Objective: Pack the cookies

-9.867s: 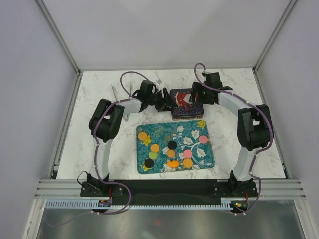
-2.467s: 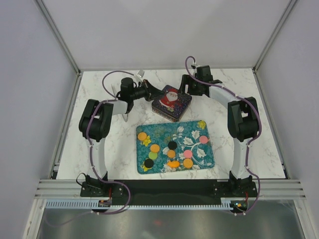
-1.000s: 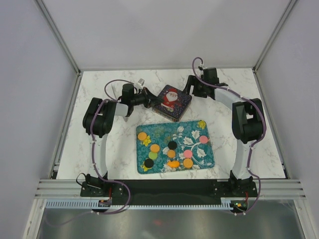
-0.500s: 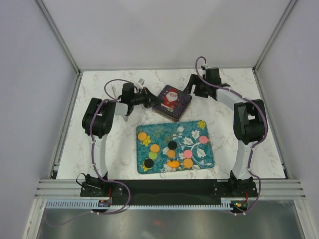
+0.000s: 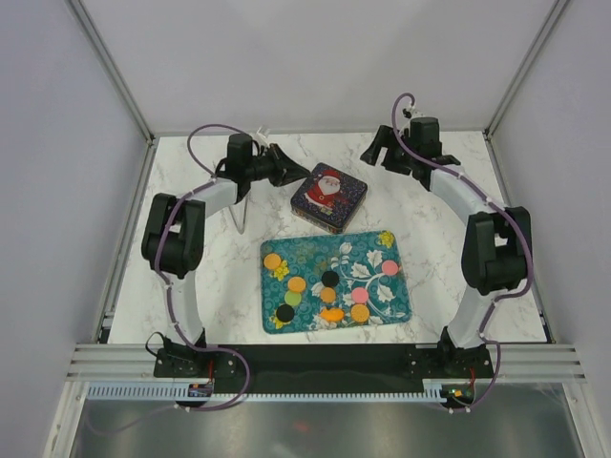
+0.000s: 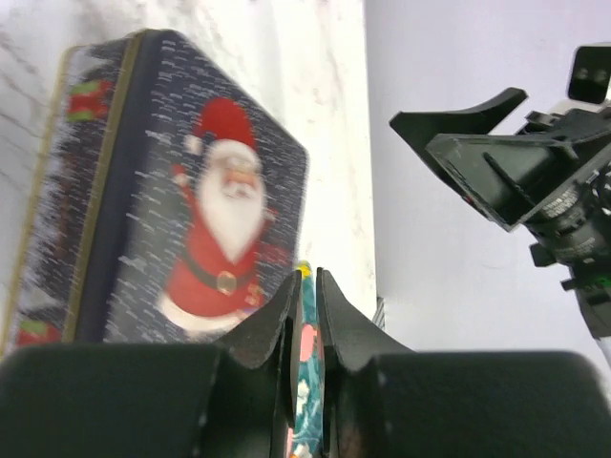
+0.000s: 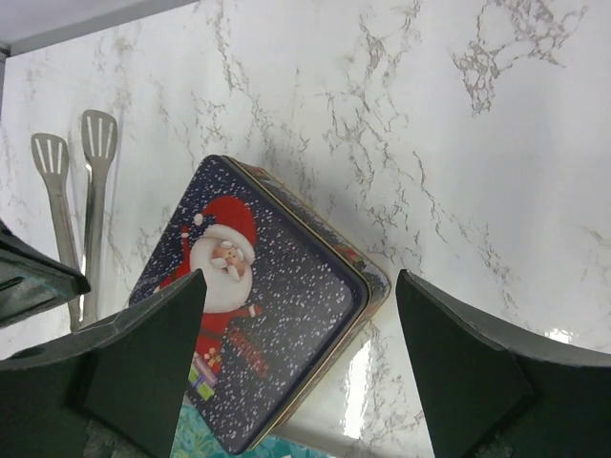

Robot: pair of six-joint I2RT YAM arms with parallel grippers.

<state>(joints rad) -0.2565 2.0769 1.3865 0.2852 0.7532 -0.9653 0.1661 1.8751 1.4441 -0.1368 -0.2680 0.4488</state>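
Note:
The cookies (image 5: 329, 286), small orange, pink, green and black discs, lie spread on a teal floral tray (image 5: 396, 301) in the top view. Behind the tray sits a closed dark-blue Santa tin (image 5: 329, 196), also seen as the tin (image 6: 191, 219) and the tin (image 7: 277, 315). My left gripper (image 5: 294, 177) hovers just left of the tin. Its fingertips (image 6: 305, 275) are parted by only a narrow slit, holding nothing. My right gripper (image 5: 374, 155) stands wide open above the tin's far right side; between its fingertips (image 7: 298, 281) there is nothing.
Metal tongs (image 5: 239, 212) lie on the marble table left of the tin, and the tongs (image 7: 72, 191) show in the right wrist view too. The right gripper's body (image 6: 516, 162) faces the left wrist camera. Enclosure walls ring the table.
My left gripper has pulled back to the left off the tin's edge, and its jaws have nearly closed. The right gripper has moved up and toward the far wall, away from the tin.

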